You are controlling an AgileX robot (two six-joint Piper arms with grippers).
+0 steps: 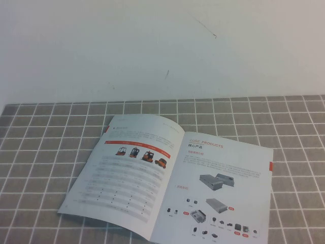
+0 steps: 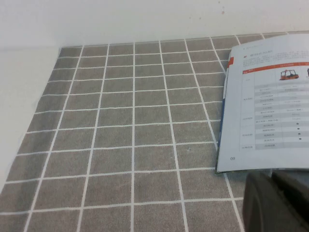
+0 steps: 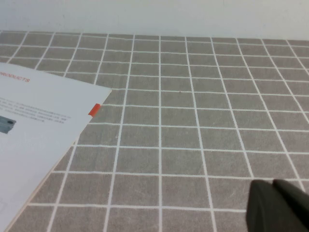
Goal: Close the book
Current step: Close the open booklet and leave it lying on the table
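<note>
An open booklet (image 1: 172,178) lies flat on the grey checked cloth (image 1: 45,152), white pages up, with product photos and orange headings. Its spine runs from the far middle toward the near edge. Neither arm shows in the high view. In the left wrist view my left gripper (image 2: 272,175) hangs just short of the left page's near corner (image 2: 231,162), dark fingers (image 2: 258,203) pressed together, holding nothing. In the right wrist view my right gripper (image 3: 273,182) hovers over bare cloth, well to the right of the right page (image 3: 38,125), fingers together and empty.
A white wall (image 1: 152,51) rises behind the cloth's far edge. The cloth ends at a white surface (image 2: 19,96) on the left side. Bare checked cloth (image 3: 193,111) stretches to the right of the booklet.
</note>
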